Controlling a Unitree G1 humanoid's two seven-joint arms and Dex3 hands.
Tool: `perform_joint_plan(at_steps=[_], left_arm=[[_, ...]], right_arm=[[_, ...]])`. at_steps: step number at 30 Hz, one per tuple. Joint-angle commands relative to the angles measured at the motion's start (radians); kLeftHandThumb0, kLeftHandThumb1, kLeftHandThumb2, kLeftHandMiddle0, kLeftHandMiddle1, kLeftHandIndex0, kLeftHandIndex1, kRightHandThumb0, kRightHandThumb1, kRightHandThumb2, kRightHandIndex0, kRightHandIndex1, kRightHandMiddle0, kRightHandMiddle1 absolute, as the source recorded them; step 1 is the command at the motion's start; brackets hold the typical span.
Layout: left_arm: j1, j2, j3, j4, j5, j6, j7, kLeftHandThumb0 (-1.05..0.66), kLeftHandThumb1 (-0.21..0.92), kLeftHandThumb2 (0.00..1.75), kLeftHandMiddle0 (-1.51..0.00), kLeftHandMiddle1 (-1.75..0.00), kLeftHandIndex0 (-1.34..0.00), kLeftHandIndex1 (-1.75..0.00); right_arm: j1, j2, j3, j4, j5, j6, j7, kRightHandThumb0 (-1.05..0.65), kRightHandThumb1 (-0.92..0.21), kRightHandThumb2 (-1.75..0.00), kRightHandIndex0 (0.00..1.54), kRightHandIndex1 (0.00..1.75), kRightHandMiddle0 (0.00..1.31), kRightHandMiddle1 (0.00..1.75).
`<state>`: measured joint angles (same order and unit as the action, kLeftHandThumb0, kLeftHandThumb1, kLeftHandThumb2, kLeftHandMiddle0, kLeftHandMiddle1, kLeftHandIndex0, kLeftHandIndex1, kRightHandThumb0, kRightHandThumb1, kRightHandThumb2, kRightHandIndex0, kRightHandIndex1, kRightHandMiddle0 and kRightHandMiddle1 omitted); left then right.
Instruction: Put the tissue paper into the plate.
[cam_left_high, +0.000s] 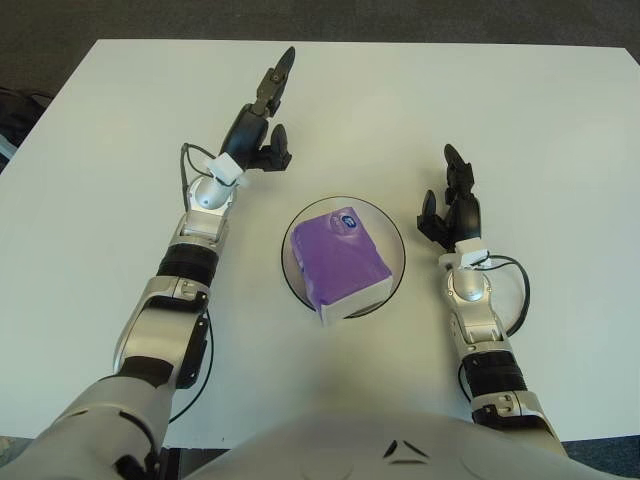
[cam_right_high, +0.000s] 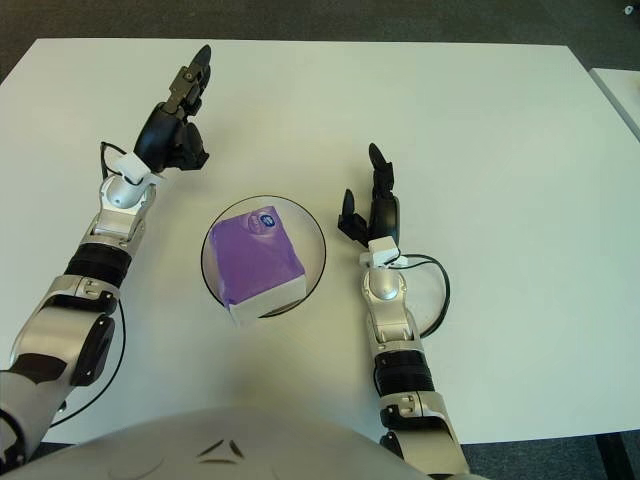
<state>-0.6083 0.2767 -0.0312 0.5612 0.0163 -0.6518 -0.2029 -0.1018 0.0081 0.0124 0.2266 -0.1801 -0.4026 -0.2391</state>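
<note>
A purple tissue pack (cam_left_high: 342, 262) lies in the round plate (cam_left_high: 393, 233) at the middle of the white table, its near end over the plate's front rim. My left hand (cam_left_high: 268, 115) is up and to the left of the plate, apart from it, fingers spread and holding nothing. My right hand (cam_left_high: 452, 200) is held above the table just right of the plate, fingers relaxed and empty.
The white table (cam_left_high: 520, 120) reaches out on all sides of the plate. Its far edge and dark floor show at the top. A dark object (cam_left_high: 12, 110) sits past the table's left edge.
</note>
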Motion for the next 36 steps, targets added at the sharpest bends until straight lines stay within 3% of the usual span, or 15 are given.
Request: perform_joint_plan(at_steps=[1,13,15,22,36], left_arm=[[0.028,-0.004,0.022,-0.021,0.020,0.030,0.037,-0.95,0.92,1.22,-0.03,-0.01,0.00,0.00],[0.082,-0.035,0.066,-0.011,0.071,0.119,0.180,-0.91,0.92,1.17,-0.06,-0.02,-0.03,-0.03],[0.089,-0.037,0.068,-0.003,0.076,0.127,0.194,-0.89,0.92,1.16,-0.07,-0.02,-0.01,-0.11],[0.108,-0.051,0.078,0.026,0.067,0.159,0.210,-0.83,0.92,1.10,-0.08,-0.01,0.00,-0.26],[0.168,-0.096,0.083,0.009,0.065,0.241,0.250,-0.77,0.92,1.01,-0.09,-0.01,0.00,-0.35]], right_arm=[[0.085,0.002,0.001,0.059,0.001,0.056,0.009,-0.74,-0.92,-0.84,0.09,0.02,0.00,0.33],[0.088,-0.003,0.002,0.059,-0.002,0.043,0.010,-0.73,-0.92,-0.85,0.08,0.01,0.00,0.26],[0.088,-0.002,0.003,0.059,-0.002,0.039,0.009,-0.72,-0.92,-0.85,0.08,0.01,0.00,0.27],[0.089,0.000,0.004,0.059,-0.005,0.032,0.004,-0.70,-0.92,-0.86,0.08,0.01,0.00,0.30],[0.093,0.004,0.007,0.056,-0.007,0.033,0.000,-0.68,-0.92,-0.86,0.09,0.01,0.00,0.31]])
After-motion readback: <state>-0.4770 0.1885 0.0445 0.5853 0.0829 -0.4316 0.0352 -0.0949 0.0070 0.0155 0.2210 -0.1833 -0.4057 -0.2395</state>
